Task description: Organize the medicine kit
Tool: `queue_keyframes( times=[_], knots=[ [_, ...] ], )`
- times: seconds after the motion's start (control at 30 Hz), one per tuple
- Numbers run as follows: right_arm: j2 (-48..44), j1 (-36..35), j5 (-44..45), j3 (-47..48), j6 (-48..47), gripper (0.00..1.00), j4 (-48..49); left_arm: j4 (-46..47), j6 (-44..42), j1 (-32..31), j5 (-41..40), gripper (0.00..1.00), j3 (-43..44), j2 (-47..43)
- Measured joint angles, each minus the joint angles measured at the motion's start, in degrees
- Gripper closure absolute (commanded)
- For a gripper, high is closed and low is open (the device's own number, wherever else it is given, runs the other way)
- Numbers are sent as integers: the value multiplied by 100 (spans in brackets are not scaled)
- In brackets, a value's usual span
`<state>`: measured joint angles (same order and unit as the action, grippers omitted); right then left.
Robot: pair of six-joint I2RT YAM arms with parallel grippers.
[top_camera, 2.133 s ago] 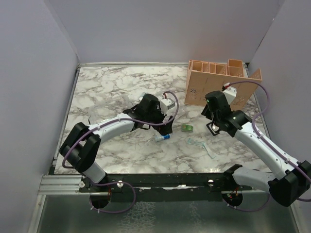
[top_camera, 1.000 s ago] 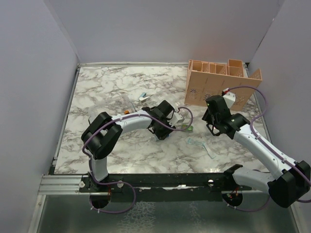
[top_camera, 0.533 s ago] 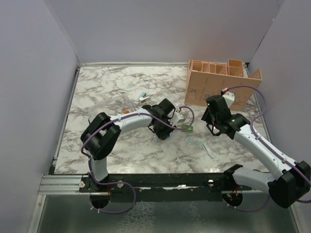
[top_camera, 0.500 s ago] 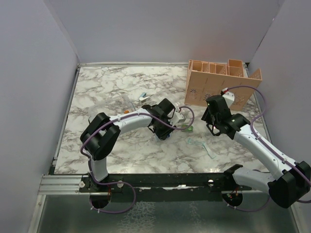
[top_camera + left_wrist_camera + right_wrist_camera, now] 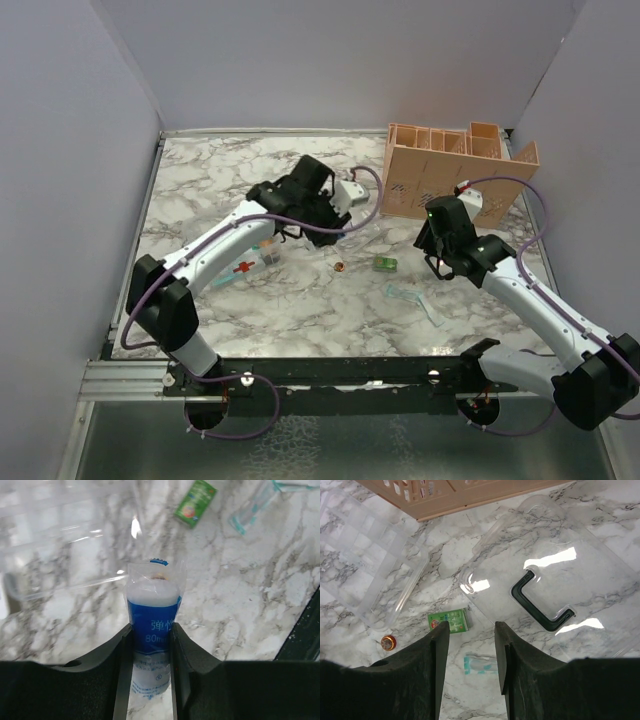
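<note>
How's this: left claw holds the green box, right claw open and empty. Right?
No: left claw holds the blue-white packet, not the green box, which lies on the table, per left wrist view. Right claw is open and empty.

Left arm stretching forward, left gripper pinching blue-white packet. Right arm bending inward, right gripper pointing down, jaws standing apart.

White arms, black joints, purple cables
</note>
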<state>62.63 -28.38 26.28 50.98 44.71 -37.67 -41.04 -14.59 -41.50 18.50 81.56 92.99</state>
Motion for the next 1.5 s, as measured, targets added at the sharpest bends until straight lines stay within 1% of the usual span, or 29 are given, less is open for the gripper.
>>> queue_keyframes(
  times=[0.2,0.33,0.47,0.6,0.8,1.0,1.17,1.5],
  knots=[
    [-7,0,-50,-7,0,59,22,-234,-400,1010,-90,70,160,-553],
    [-11,0,-70,-50,0,59,42,-374,-704,1488,-258,70,52,-883],
    [-15,0,-116,-87,0,59,48,-415,-1051,2103,-448,70,-98,-1167],
    [-20,0,-166,-111,-2,59,87,-411,-1353,2603,-680,65,-289,-1250],
    [-28,0,-256,-181,-59,60,162,-433,-1805,3185,-308,65,-800,-1351],
    [-28,0,-409,-181,-199,60,380,-411,-2212,3228,-293,65,-1088,-1244],
    [-28,0,-505,-186,-258,60,492,-166,-2424,3228,-382,65,-1147,-1021],
    [-181,0,-581,-319,-310,60,614,313,-2771,3228,-789,64,-1152,-280]
  ],
)
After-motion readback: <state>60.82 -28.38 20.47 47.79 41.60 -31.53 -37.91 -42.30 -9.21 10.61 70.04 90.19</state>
